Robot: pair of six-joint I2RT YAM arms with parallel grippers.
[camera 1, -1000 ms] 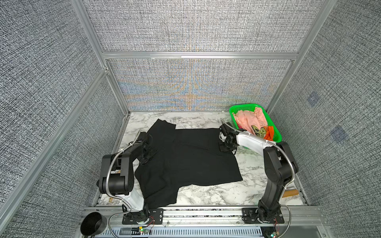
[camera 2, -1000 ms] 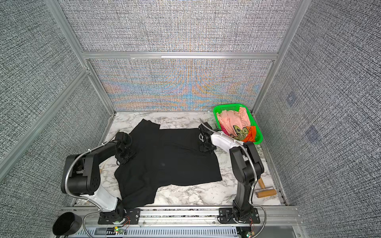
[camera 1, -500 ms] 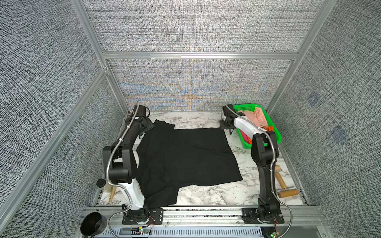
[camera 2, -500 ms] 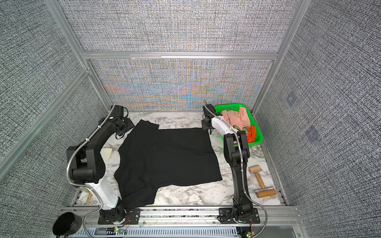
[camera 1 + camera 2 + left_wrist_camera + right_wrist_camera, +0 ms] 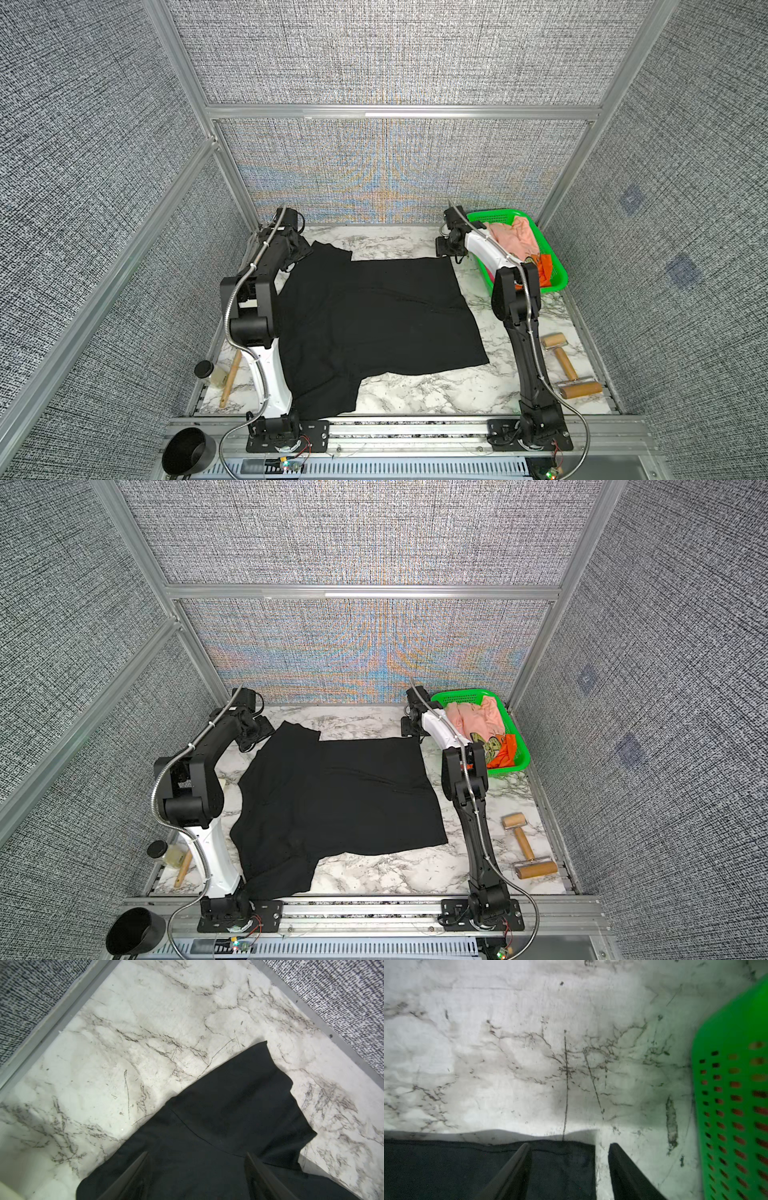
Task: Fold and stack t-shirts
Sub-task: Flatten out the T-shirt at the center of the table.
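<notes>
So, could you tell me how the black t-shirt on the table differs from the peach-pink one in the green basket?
The black t-shirt lies spread nearly flat on the marble table; the peach-pink t-shirt sits crumpled in the green basket. The black one lies alone, while the peach-pink one shares the basket with an orange garment. Both are soft cloth, and neither is neatly folded yet.

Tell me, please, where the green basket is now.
In both top views the green basket sits in the table's far right corner, beside the right tool and the black t-shirt's corner.
</notes>
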